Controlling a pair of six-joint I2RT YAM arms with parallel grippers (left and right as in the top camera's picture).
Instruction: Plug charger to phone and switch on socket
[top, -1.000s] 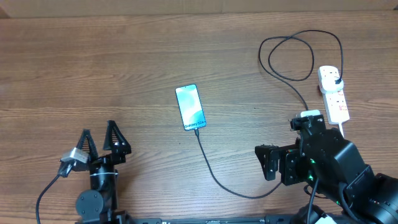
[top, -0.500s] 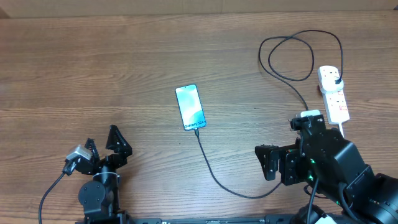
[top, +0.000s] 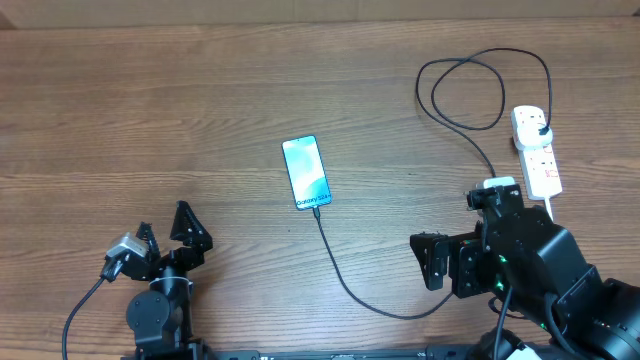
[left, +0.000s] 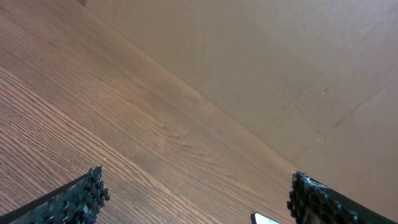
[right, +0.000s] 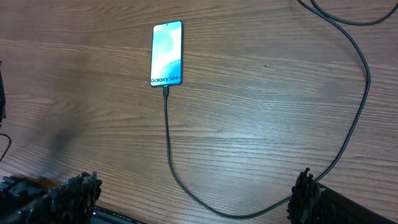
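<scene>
The phone (top: 306, 172) lies flat mid-table with its screen lit, and it also shows in the right wrist view as the phone (right: 167, 53). The charger's thin black cable (top: 345, 280) meets the phone's near short edge. It curves right under my right arm, loops at the back and ends in a black plug in the white socket (top: 537, 160). My left gripper (top: 163, 228) stands open at the front left, far from everything. My right gripper (top: 422, 262) is open above the table, with the cable (right: 168, 137) lying below its fingers.
The socket's thick white cord (top: 550, 208) runs toward my right arm. A brown wall (left: 280, 62) stands behind the table's far edge. A corner of the phone (left: 264, 219) peeks in low between the left gripper's (left: 196, 199) fingers.
My left gripper sank a little and tilted during the first half second, then held still. The right arm, phone and cable have not moved.
</scene>
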